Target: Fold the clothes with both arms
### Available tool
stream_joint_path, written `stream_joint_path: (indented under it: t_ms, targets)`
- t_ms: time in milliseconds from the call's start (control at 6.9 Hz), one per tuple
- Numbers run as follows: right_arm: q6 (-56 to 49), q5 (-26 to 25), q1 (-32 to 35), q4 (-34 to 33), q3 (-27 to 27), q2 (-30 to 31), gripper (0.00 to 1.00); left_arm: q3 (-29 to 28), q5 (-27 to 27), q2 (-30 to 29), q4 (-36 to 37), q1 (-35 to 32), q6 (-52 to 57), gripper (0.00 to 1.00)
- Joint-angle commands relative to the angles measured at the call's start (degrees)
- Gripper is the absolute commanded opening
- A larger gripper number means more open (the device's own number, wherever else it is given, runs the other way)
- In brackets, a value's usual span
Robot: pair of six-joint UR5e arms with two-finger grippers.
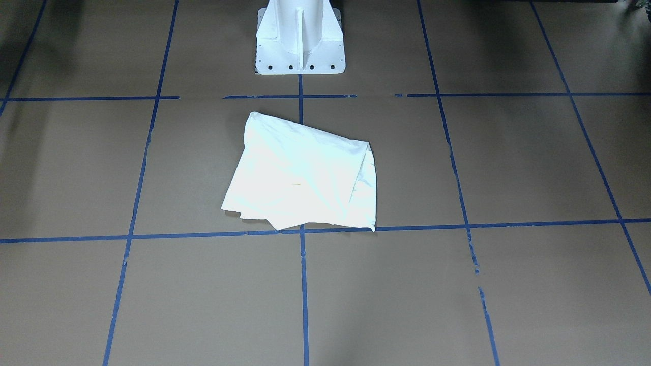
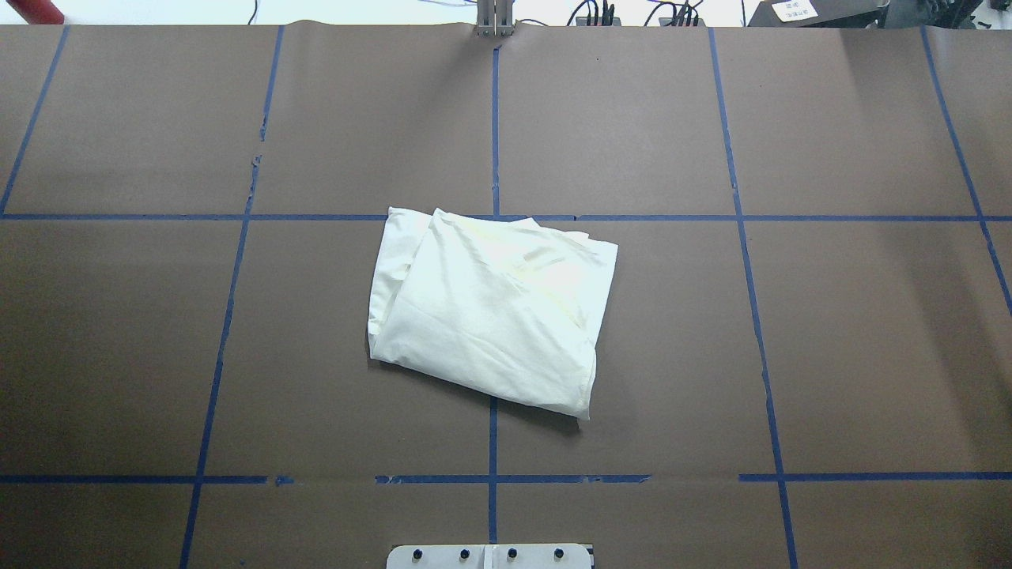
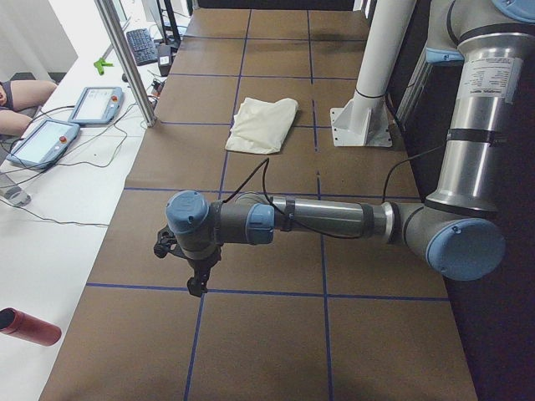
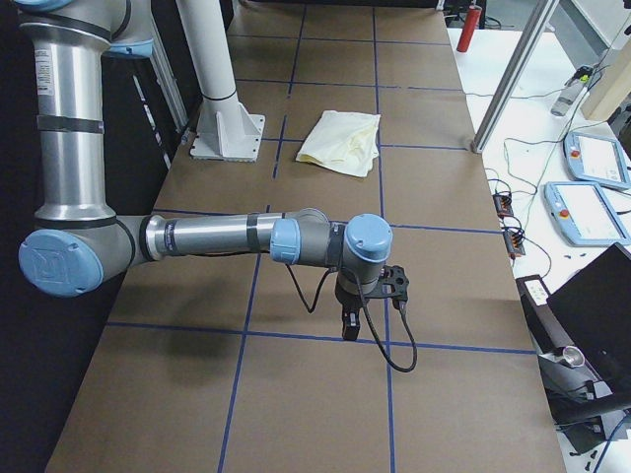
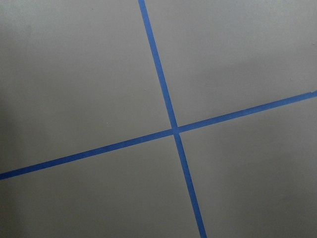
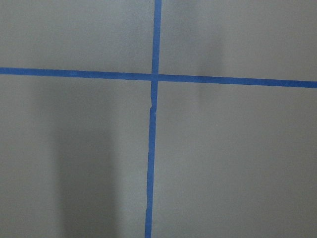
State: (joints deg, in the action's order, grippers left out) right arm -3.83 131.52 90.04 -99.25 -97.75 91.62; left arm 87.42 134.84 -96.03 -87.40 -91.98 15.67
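Note:
A white cloth lies roughly folded and crumpled in the middle of the brown table, in front of the base; it also shows in the overhead view and both side views. My left arm reaches out high over the table's left end, its gripper pointing down, far from the cloth. My right arm does the same at the right end, its gripper pointing down. I cannot tell whether either gripper is open or shut. Both wrist views show only bare table with blue tape crosses.
The white base pedestal stands behind the cloth. Blue tape lines grid the table. Teach pendants, cables and a metal post are on the operators' side. A red bottle lies beside the table.

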Motion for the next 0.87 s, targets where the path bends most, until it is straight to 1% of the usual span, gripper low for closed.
stream_joint_path:
  t_ms: [0,290,725]
  targets:
    - [0.14,0.06,-0.12,0.20,0.02,-0.04,1.00,1.43,-4.22,0.32,-0.93,0.05,-0.03,1.00]
    - [0.14,0.14,-0.12,0.20,0.02,0.05,1.00,3.28,-4.94,1.02,-0.85,0.05,-0.20,1.00]
    - [0.22,0.32,-0.12,0.20,0.02,0.05,1.00,3.81,-4.85,1.29,-0.85,0.05,-0.20,1.00]
